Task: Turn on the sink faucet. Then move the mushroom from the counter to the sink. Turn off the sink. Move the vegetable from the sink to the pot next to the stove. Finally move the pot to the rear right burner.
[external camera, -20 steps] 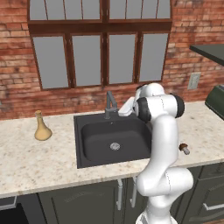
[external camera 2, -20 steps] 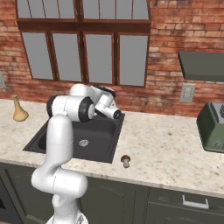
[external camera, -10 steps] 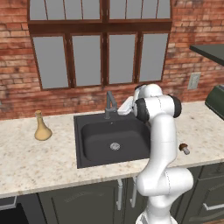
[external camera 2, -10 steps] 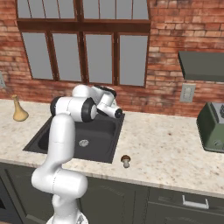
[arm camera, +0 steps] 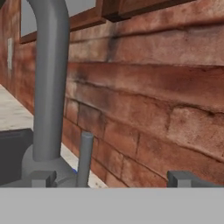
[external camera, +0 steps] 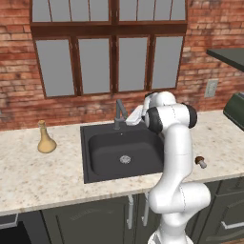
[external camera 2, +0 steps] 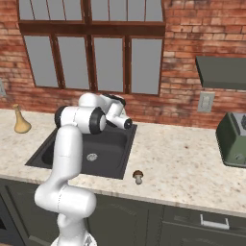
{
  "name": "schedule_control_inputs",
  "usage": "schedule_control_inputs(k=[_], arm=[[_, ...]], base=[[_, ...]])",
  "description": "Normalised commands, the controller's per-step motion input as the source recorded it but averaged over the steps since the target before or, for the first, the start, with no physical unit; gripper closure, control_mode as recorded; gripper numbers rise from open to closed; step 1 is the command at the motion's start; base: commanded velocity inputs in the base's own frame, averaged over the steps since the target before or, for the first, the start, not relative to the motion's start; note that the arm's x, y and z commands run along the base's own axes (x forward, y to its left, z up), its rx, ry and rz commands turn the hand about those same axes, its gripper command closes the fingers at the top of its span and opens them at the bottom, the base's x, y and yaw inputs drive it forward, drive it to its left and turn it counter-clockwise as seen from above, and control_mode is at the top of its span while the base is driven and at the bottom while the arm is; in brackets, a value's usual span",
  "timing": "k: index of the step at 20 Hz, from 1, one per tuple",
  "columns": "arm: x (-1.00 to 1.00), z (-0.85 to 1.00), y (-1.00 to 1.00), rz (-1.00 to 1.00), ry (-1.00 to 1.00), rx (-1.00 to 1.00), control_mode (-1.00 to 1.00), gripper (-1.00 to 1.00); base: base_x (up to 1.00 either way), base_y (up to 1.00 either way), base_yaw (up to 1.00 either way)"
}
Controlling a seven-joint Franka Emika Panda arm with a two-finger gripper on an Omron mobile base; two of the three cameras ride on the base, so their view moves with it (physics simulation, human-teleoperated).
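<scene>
The grey faucet [external camera: 118, 113] stands at the back rim of the dark sink [external camera: 102, 148]. My gripper [external camera: 128, 122] hovers just to its right, open, holding nothing. In the hand view the faucet's curved spout [arm camera: 48, 87] rises on the left and its thin lever [arm camera: 85, 156] stands upright between my fingertips [arm camera: 41, 178], nearer the left one; my gripper [arm camera: 111, 179] touches neither. No water is running. The brown mushroom [external camera: 200, 161] lies on the counter right of the sink, near the front edge [external camera 2: 138, 177]. The pot and the burner are out of view.
A tan vase [external camera: 45, 139] stands on the counter left of the sink [external camera 2: 103, 144]. A green appliance [external camera 2: 234, 138] sits at the far right. The brick wall [arm camera: 153, 96] and the window run close behind the faucet.
My hand has edged a little closer to the faucet, leftward in the left base view. The jaws stay open.
</scene>
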Motion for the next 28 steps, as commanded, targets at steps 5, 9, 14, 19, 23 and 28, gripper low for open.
schedule_control_inputs(k=[5,9,14,19,23,28], arm=[[0.18,-0.07,0.13,0.00,0.00,0.00,-1.00,-1.00],[0.14,-0.06,0.16,0.00,0.00,0.00,-1.00,-1.00],[0.01,-0.05,0.22,0.00,0.00,0.01,-1.00,-1.00],[0.00,-0.04,0.25,0.00,0.00,0.01,-1.00,-1.00],[0.00,-0.03,0.25,0.00,0.00,0.00,-1.00,-1.00],[-0.06,-0.01,0.18,0.01,0.00,0.01,-1.00,-1.00]], base=[[0.00,0.00,0.00],[0.00,0.00,0.00],[0.00,0.00,0.00],[0.00,0.00,0.00],[0.00,0.00,0.00],[0.00,0.00,0.00]])
